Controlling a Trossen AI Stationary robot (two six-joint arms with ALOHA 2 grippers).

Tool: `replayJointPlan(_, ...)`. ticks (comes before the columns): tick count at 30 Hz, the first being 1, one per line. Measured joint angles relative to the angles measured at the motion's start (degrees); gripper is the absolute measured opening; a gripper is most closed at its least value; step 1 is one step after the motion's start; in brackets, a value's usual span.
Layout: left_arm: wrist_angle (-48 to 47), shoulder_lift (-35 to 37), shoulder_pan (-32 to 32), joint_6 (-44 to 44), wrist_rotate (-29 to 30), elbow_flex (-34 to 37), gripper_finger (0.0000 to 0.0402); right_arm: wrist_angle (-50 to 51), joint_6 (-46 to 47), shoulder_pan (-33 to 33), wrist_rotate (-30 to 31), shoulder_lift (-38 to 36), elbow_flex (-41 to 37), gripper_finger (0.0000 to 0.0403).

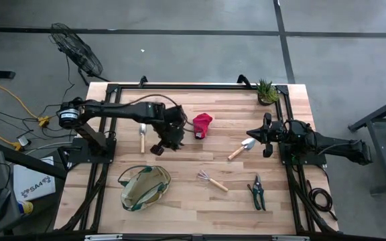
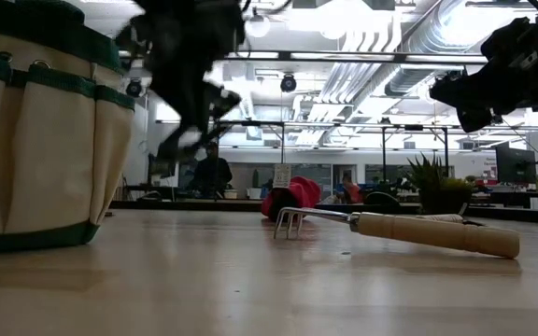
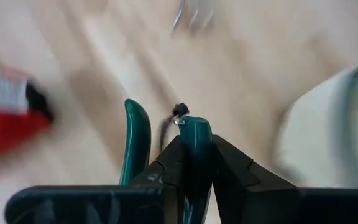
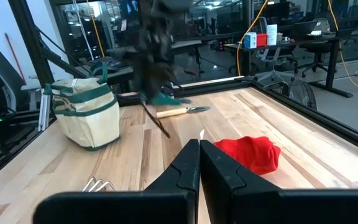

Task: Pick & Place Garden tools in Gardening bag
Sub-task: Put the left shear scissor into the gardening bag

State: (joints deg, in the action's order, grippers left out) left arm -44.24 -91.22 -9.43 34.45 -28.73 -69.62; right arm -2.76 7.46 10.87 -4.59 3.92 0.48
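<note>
Pale wooden surface [image 1: 193, 194], grey concrete floor around it: left gripper [image 1: 166, 142] clamps green-handled pruners [image 3: 191, 140] above centre-left, gardening bag [image 1: 143, 187] at seven o'clock, right gripper [image 1: 268, 148] shut, empty, at three o'clock.

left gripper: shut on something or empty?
Shut on a pruner. In the left wrist view the left gripper clamps one green handle, the other handle free beside it. The high view shows it lifted above the table.

Left arm stretched across table toward red cloth [image 1: 202, 125], wrist bent down. Left gripper [image 1: 167, 142] raised above tabletop just beside cloth, fingers [image 3: 229, 168] clamped on green-handled pruner [image 3: 191, 149]. Right arm folded, right gripper [image 1: 267, 136] well apart from cloth, fingers [image 4: 219, 165] pressed together, empty.
</note>
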Motion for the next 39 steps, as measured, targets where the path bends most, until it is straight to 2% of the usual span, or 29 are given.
replayJointPlan(7, -4.2, 0.1, -2.2, -3.8, -25.1, -9.3, 0.0045, 0.0, 0.0, 0.0, 0.0, 0.0, 0.0, 0.0003)
replayJointPlan(14, -3.7, 0.1, -5.4, -5.0, -45.8, -11.1, 0.0045, 0.0, 0.0, 0.0, 0.0, 0.0, 0.0, 0.0003)
replayJointPlan(16, -3.5, 0.1, -5.7, -4.9, -50.1, -11.1, 0.0045, 0.0, 0.0, 0.0, 0.0, 0.0, 0.0, 0.0003)
replayJointPlan(23, 0.7, 0.1, -5.6, -3.8, -58.2, -11.1, 0.0045, 0.0, 0.0, 0.0, 0.0, 0.0, 0.0, 0.0003)
replayJointPlan(30, 3.7, 0.1, -5.6, -1.2, -60.0, -10.7, 0.0045, 0.0, 0.0, 0.0, 0.0, 0.0, 0.0, 0.0003)
replayJointPlan(36, 3.9, 0.1, -5.6, 3.0, -61.2, -6.9, 0.0045, 0.0, 0.0, 0.0, 0.0, 0.0, 0.0, 0.0003)
replayJointPlan(39, 7.4, 0.1, -5.5, 4.2, -61.2, -4.8, 0.0045, 0.0, 0.0, 0.0, 0.0, 0.0, 0.0, 0.0003)
